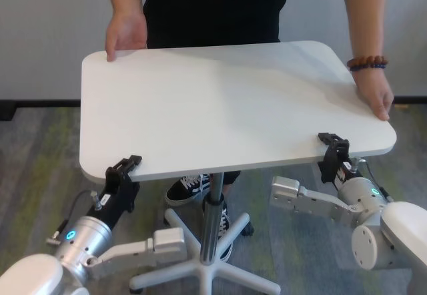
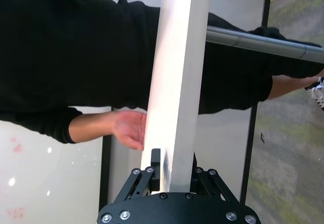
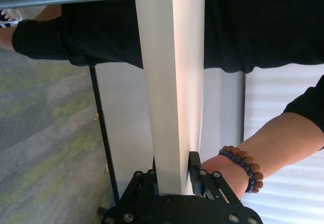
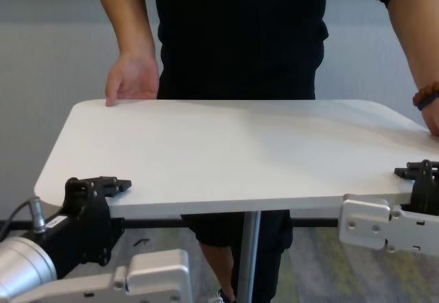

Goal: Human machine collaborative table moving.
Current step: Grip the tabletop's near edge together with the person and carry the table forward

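The table [image 1: 227, 105] is a white rounded tabletop on a silver pole [image 1: 213, 221]. The human [image 1: 213, 8], in black, stands at its far side with one hand [image 1: 125, 35] on the far left corner. The other hand [image 1: 375, 95], with a beaded bracelet, rests on the right edge. My left gripper [image 1: 125, 169] is shut on the near left edge, one finger above the board and one below. My right gripper [image 1: 333, 149] is shut on the near right edge in the same way. Both wrist views show the board's edge [image 2: 177, 82] [image 3: 169, 82] running out from between the fingers.
A white star base with casters [image 1: 200, 268] spreads on the grey-green carpet under the pole. The human's sneakers [image 1: 190, 188] stand close to it. A light wall with a dark baseboard [image 1: 40, 101] runs behind the human. My two forearms [image 4: 151, 275] [image 4: 384, 224] reach under the near edge.
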Available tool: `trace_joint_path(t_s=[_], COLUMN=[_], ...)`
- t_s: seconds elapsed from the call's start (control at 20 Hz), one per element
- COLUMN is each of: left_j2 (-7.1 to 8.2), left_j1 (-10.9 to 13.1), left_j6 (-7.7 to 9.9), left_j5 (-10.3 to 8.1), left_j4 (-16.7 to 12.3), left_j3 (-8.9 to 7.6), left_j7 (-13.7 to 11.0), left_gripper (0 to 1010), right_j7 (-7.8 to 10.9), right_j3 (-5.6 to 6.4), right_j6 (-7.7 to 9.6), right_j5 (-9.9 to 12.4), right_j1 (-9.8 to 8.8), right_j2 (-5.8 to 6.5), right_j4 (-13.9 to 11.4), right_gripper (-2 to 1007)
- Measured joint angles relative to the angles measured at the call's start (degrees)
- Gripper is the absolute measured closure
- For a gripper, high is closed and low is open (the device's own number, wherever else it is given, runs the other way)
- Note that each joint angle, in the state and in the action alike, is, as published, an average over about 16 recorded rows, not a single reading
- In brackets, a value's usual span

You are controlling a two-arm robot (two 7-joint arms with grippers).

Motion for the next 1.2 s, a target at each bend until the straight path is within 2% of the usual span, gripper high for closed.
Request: trace_joint_path(t_s=[0.75,1.2], left_j2=[-2.89,-4.22], left_j1=[-4.67,-6.82], left_j6=[0.78,0.88], left_j5=[0.79,0.54], left_j4=[6.47,9.81], left_j3=[2.31,2.98], left_j7=[1.55,2.41], left_gripper=[715,715], right_j7=[-2.18,-3.14], right_j3=[-0.63,-1.40], right_j6=[-1.95,-2.53], right_j5=[0.83,1.10], right_j1=[4.04,5.77], right_j2=[-1.67,-2.19], right_j4=[7.38,10.08], right_gripper=[714,714])
